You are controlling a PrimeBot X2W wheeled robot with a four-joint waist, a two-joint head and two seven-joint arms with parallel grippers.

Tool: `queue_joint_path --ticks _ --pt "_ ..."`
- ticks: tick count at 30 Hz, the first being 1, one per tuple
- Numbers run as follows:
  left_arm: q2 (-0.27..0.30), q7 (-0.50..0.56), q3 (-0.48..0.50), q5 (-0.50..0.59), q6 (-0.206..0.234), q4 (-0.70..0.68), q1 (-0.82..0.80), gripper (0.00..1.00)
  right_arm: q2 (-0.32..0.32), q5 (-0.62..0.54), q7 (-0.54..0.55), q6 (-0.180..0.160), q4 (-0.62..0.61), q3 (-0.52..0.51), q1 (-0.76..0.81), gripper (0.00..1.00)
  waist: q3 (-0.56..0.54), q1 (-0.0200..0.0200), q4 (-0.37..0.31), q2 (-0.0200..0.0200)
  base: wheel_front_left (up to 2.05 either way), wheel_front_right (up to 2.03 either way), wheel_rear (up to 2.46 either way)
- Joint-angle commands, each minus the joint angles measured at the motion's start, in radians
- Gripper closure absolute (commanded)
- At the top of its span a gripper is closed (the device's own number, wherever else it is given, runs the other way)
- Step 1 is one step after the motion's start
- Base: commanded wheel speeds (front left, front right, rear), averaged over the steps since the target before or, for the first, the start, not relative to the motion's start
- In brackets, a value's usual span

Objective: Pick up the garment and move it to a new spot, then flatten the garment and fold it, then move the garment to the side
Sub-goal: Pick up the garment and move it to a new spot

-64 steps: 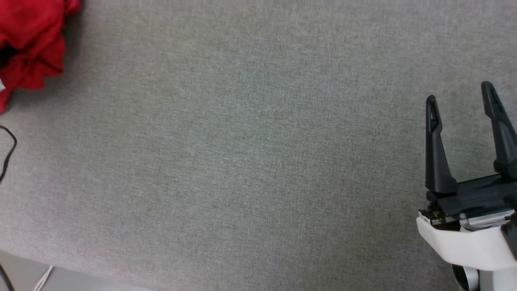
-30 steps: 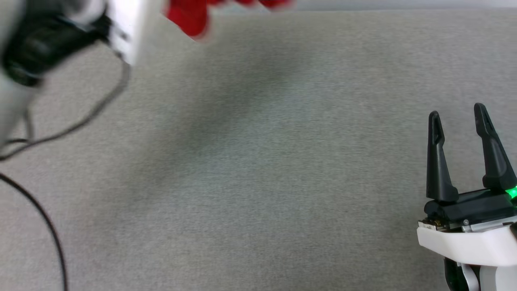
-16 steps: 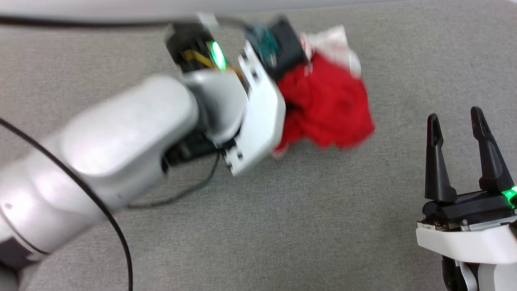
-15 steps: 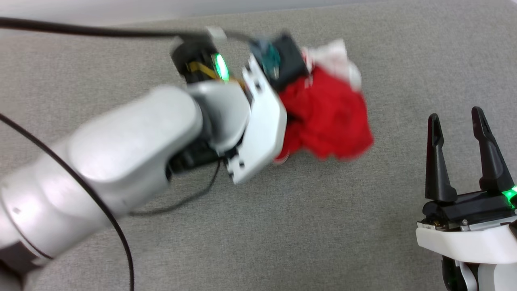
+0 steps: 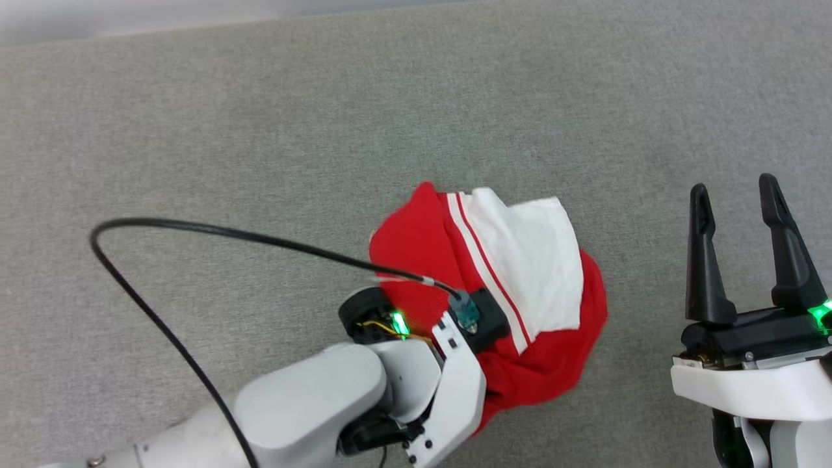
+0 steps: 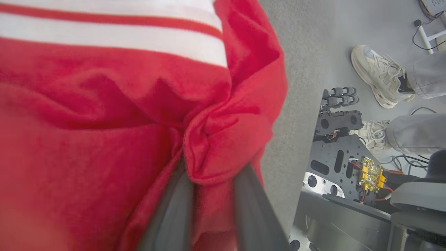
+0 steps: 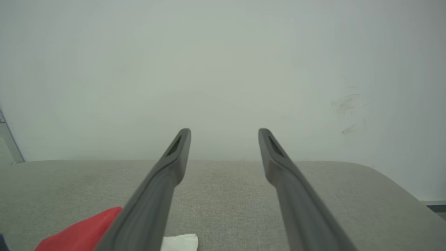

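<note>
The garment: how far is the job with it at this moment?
Done: the pickup; the left gripper is shut on a red fold of the garment. In hand: the move; the garment is bunched at the middle of the grey surface, not yet released. Left: flattening, folding and moving aside. The right gripper stands open, apart from it.

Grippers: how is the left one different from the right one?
The left gripper pinches a fold of the red garment; the right gripper holds nothing. The left gripper's fingers sit close together; the right gripper's stand wide apart. Both have two long dark fingers.
</note>
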Motion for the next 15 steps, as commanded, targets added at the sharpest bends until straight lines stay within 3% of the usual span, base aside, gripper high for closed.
queue_joint_path --ticks 1,5,6,7,15 --pt "-0.006 0.002 -0.004 0.004 0.000 0.010 0.017 1.00 0.003 0.000 -0.002 0.000 0.001 -0.001 -0.003 0.00 -0.005 0.0000 0.005 -0.0001 0.00 0.00 0.00" --pt "-0.031 -0.049 -0.004 0.013 0.000 0.042 0.039 1.00 0.003 -0.012 -0.002 0.000 0.005 0.000 0.007 0.00 -0.030 0.0000 0.023 -0.0001 0.00 0.00 0.00" --pt "-0.037 -0.080 -0.003 0.009 0.000 0.051 0.033 0.75 0.003 -0.014 -0.002 0.000 0.007 -0.002 0.012 0.00 -0.038 0.0000 0.027 -0.0001 0.00 0.00 0.00" --pt "-0.040 -0.117 -0.003 0.010 0.000 0.058 0.023 0.00 0.003 -0.016 -0.002 0.000 0.006 -0.002 0.017 0.00 -0.047 0.0000 0.032 -0.0001 0.00 0.00 0.00" --pt "-0.072 -0.464 0.062 0.037 0.000 0.092 -0.027 0.00 0.002 -0.023 -0.002 0.000 0.016 -0.012 0.057 0.00 -0.116 0.0000 0.081 -0.0001 0.00 0.00 0.00"
